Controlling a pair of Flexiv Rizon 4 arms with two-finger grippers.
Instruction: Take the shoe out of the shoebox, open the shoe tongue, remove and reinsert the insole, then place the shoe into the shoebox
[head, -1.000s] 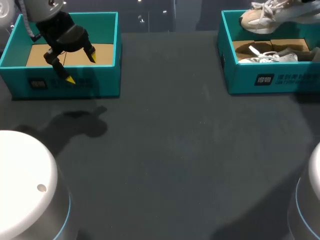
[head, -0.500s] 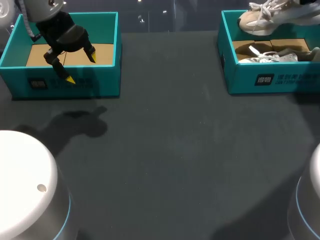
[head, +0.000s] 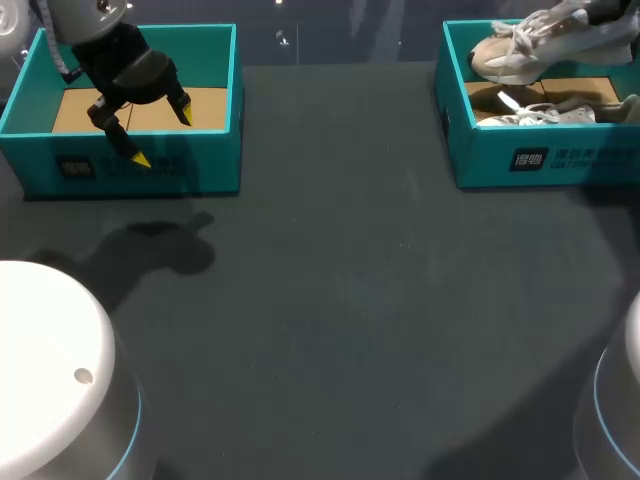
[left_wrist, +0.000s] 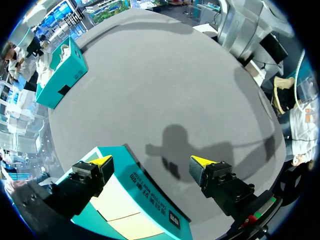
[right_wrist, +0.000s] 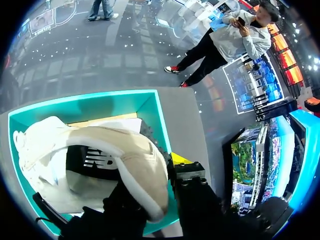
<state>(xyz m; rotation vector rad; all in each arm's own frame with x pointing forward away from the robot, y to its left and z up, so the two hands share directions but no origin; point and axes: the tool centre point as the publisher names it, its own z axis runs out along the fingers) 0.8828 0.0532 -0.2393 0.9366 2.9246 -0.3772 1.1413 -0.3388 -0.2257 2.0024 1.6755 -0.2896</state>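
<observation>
Head view: shoebox (head: 480, 160) on dk table (head: 340, 300)

dim overhead light from the far side falls on the dark table (head: 330, 300). the left gripper (head: 162, 137) throws a broad, soft-edged shadow (head: 150, 250) toward the near left, repeated in the left wrist view. the pale shoe (right_wrist: 100, 150) is brightest, its shoebox (right_wrist: 90, 102) shaded beneath.

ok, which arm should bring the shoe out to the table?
Right. The right gripper grips the shoe by its heel above the right shoebox; the left gripper hangs open over the other shoebox, far across the table.
</observation>
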